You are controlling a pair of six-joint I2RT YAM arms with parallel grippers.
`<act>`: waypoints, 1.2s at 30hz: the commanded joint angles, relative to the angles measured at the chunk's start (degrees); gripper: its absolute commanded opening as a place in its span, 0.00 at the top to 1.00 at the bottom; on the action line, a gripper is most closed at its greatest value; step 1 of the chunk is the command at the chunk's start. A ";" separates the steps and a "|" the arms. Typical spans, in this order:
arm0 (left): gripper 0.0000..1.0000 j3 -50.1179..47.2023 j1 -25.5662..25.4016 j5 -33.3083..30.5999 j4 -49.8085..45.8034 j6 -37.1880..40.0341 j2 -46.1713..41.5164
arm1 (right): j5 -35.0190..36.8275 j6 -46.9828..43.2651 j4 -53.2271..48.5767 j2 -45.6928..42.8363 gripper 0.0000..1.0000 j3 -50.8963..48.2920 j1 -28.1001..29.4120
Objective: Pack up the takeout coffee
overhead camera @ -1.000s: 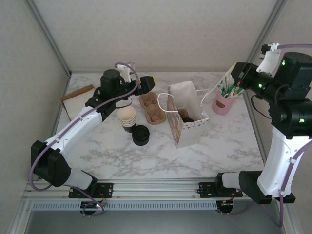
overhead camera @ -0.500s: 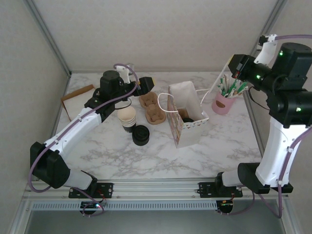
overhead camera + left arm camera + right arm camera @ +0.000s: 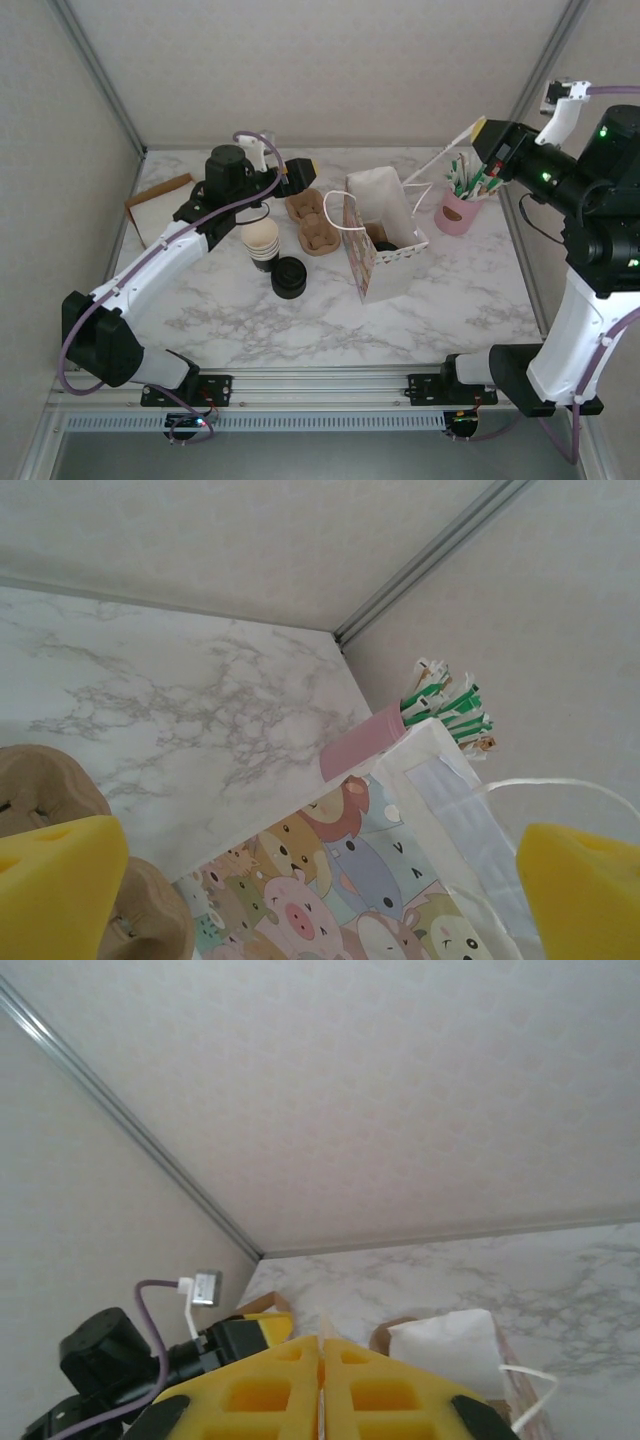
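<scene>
Although its yellow foam pads [image 3: 55,880] stand wide apart with nothing between them, the left gripper [image 3: 298,172] hangs near the far end of the brown moulded-pulp cup tray [image 3: 312,222] on the white marbled table [image 3: 450,300]. The right gripper [image 3: 478,130], high at the far right, has its pads pressed together on a thin white paper-wrapped straw pointing toward the white cartoon-printed paper bag [image 3: 385,268]. Inside the bag's open mouth sits what seems to be the black lidded paper cup [image 3: 384,244], too small to make out clearly.
</scene>
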 commanded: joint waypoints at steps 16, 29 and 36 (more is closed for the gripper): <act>0.00 -3.06 2.42 -7.61 -1.17 0.59 -5.18 | 1.96 1.48 13.12 9.77 0.94 -15.84 8.04; 0.00 -7.50 9.13 -11.48 -2.08 -1.40 -9.78 | 6.04 0.16 19.15 13.70 0.94 -31.54 14.04; 0.00 -8.96 13.07 -15.24 -3.99 -2.25 -11.51 | 9.03 -1.99 15.66 17.83 0.81 -31.76 16.70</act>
